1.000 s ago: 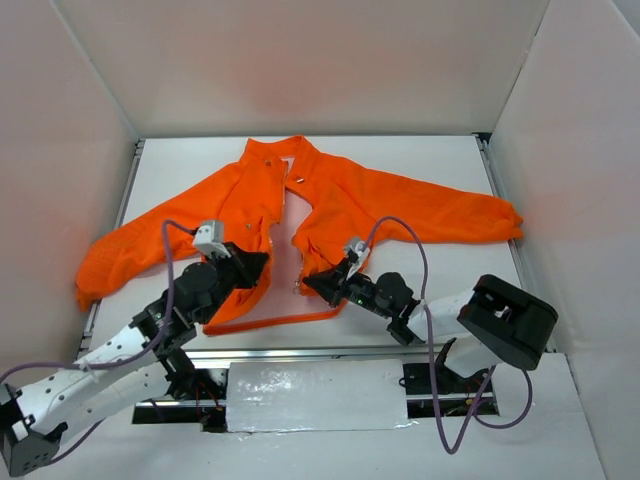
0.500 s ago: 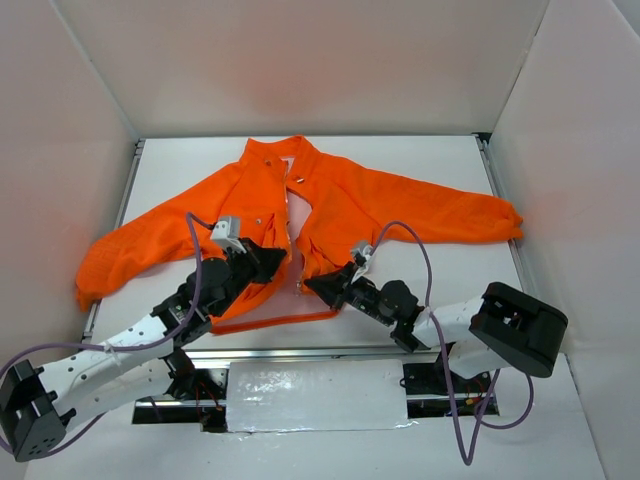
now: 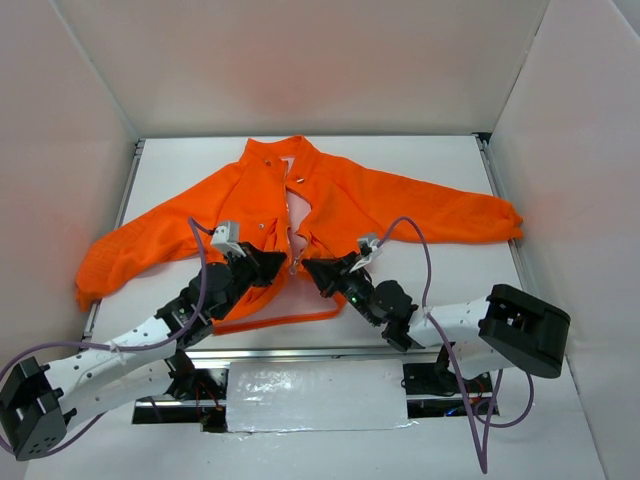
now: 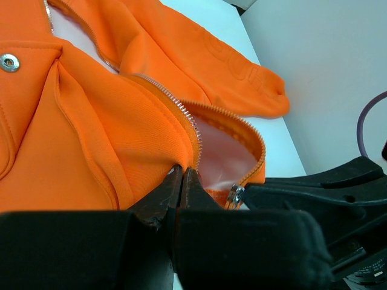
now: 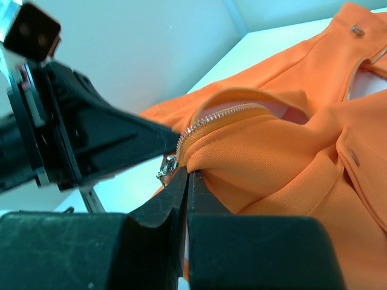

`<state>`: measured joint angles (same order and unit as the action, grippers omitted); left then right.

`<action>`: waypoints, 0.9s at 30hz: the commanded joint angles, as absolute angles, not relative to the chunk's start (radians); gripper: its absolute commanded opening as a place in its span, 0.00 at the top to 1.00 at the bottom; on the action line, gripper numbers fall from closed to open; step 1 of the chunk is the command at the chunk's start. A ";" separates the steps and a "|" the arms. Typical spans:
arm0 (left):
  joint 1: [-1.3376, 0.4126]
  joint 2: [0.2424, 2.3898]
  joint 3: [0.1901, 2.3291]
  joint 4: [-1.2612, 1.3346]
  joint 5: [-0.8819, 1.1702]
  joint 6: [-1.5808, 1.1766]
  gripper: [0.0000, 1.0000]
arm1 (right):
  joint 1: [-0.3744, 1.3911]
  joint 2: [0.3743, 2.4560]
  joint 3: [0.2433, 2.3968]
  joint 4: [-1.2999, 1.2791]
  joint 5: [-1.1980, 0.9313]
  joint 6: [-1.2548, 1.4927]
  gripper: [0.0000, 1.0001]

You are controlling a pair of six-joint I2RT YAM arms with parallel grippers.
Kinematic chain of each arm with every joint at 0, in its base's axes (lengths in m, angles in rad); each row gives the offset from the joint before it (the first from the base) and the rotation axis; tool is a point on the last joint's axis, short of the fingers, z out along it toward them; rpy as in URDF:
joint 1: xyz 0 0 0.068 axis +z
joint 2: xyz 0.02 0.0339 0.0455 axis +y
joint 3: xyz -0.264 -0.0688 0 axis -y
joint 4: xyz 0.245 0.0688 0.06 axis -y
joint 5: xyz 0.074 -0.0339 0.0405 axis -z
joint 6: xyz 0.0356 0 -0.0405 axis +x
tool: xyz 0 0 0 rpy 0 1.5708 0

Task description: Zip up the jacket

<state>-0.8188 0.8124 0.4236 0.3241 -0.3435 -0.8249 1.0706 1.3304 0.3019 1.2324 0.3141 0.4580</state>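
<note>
The orange jacket [image 3: 350, 205] lies spread on the white table, front open, pale lining showing. My left gripper [image 3: 277, 264] is shut on the left front panel's zipper edge near the hem [image 4: 181, 142]. My right gripper [image 3: 312, 268] is shut on the right front panel's zipper edge [image 5: 254, 157]. Both hold the fabric raised, and the two grippers face each other close together. The silver zipper slider [image 5: 167, 165] hangs just beside my right fingertips; it also shows in the left wrist view [image 4: 234, 194]. The zipper teeth [image 4: 181, 112] are apart.
White walls enclose the table on three sides. The jacket's sleeves reach far left [image 3: 110, 255] and far right [image 3: 490, 215]. The hem [image 3: 270, 320] lies near the table's front edge. Purple cables [image 3: 420, 260] loop off both arms.
The left gripper has moved inward and the right one has risen, bringing the two lower front edges of the jacket closer together and narrowing the opening.
</note>
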 commanded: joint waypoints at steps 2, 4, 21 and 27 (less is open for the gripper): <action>-0.819 0.807 0.410 0.445 -0.351 -0.862 1.00 | 1.083 1.325 0.357 1.224 0.377 0.485 1.00; -0.819 0.798 0.400 0.454 -0.356 -0.861 1.00 | 1.081 1.331 0.368 1.203 0.382 0.495 1.00; -0.819 0.733 0.370 0.492 -0.360 -0.824 1.00 | 1.091 1.390 0.373 1.198 0.319 0.534 1.00; -0.819 0.735 0.376 0.482 -0.367 -0.816 1.00 | 1.092 1.396 0.374 1.215 0.308 0.543 1.00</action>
<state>-0.8188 0.7506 0.3710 0.3920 -0.3614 -0.8371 1.0821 1.3914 0.3294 1.1721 0.3145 0.5323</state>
